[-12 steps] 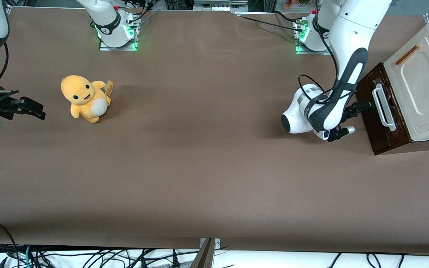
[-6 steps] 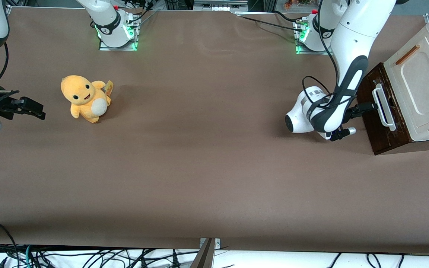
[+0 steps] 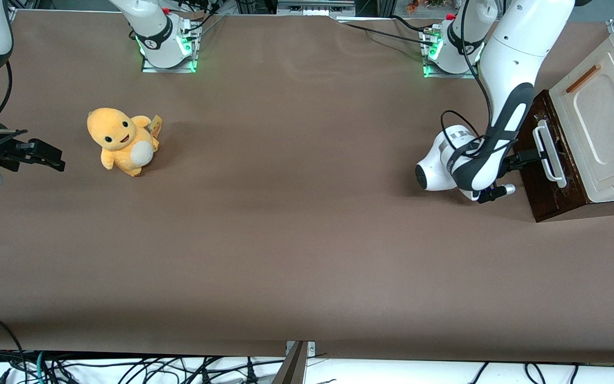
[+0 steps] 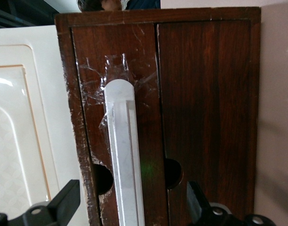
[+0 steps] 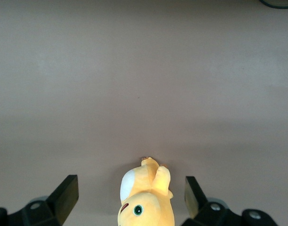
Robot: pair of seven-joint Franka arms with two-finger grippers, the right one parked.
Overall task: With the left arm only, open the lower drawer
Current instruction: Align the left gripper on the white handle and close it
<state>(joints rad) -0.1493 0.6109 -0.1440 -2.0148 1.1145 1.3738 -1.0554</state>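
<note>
**One tool spread wide at one drawer handle**

One yellow plush toy (image 3: 121, 140) sat on the brown surface (image 3: 285, 240) toward the parked arm's end. One left arm (image 3: 504, 96) reached down toward the cabinet at the working arm's end. Its tool (image 3: 532, 156) stood wide open, one finger (image 4: 64, 202) on each side of the single white bar handle (image 4: 125, 160). One lower drawer (image 3: 539, 165) sat shut below one cream panel (image 3: 600, 122).

Upper drawer (image 3: 547, 170) shut, dark brown scratched front, long white bar handle (image 4: 125, 155) taped on. Left arm (image 3: 504, 101) bent low; gripper (image 3: 532, 156) at handle, fingers (image 4: 64, 202) spread either side.
</note>
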